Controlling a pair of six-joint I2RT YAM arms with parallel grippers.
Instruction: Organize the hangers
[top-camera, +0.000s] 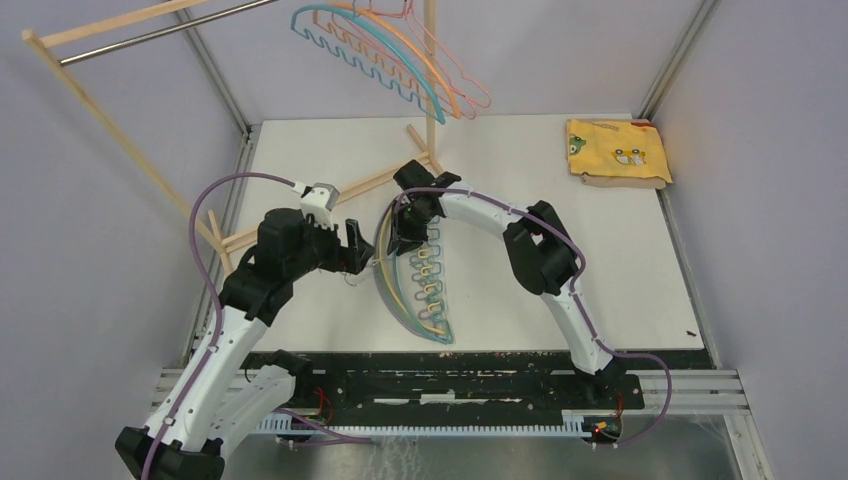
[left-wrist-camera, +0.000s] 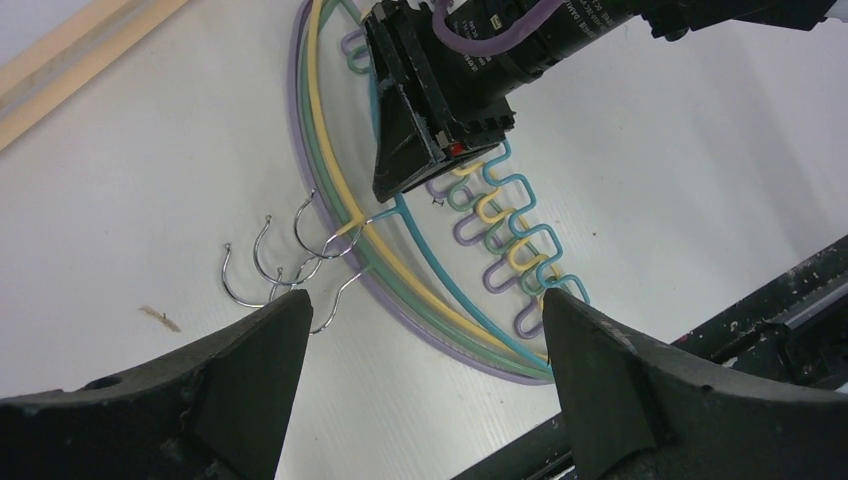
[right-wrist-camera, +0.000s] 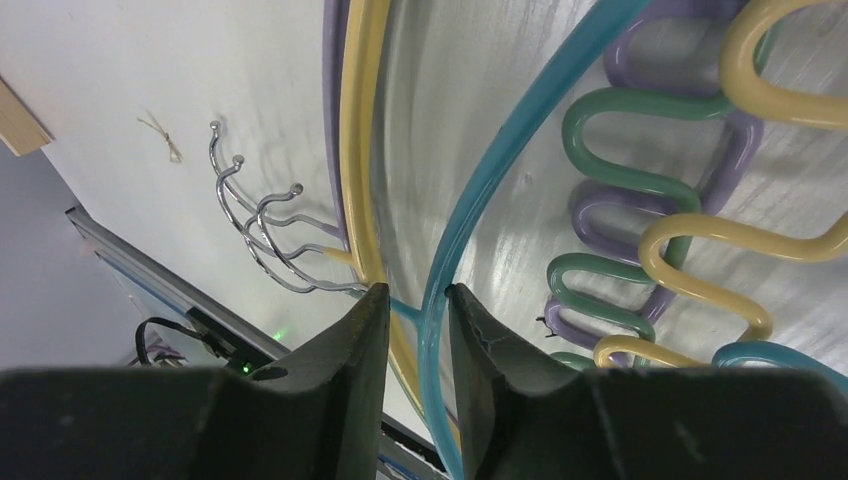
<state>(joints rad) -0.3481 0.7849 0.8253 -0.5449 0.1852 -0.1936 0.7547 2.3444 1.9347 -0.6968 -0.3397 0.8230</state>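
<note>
Right jaws: my right gripper (right-wrist-camera: 415, 300) is drawn in from above around the shoulder curve of the teal hanger (right-wrist-camera: 480, 170), fingers almost together with the rod between them. I judge it gripped there because that curve lies clear of the tangle.
Left jaws: my left gripper (left-wrist-camera: 425, 390) is spread wide and holds nothing, high over the metal hooks (left-wrist-camera: 290, 260), probably to steady or take the hook end.
Pile: the teal one nests flat with the yellow hanger (right-wrist-camera: 360, 130), green hanger (right-wrist-camera: 610, 100) and purple hanger (right-wrist-camera: 600, 195). Their wavy bars interlock, so a lift may drag neighbours.
Where: left of the middle of the tabletop (top-camera: 600, 260), toward the near edge, hooks pointing at the left edge.
Rack: at the far edge, the hung hangers (top-camera: 400, 60) dangle from the rack (top-camera: 160, 30), which is where I think the teal one belongs.
Cloth: the yellow cloth (top-camera: 615, 150) sits in the far right corner, well apart.
</note>
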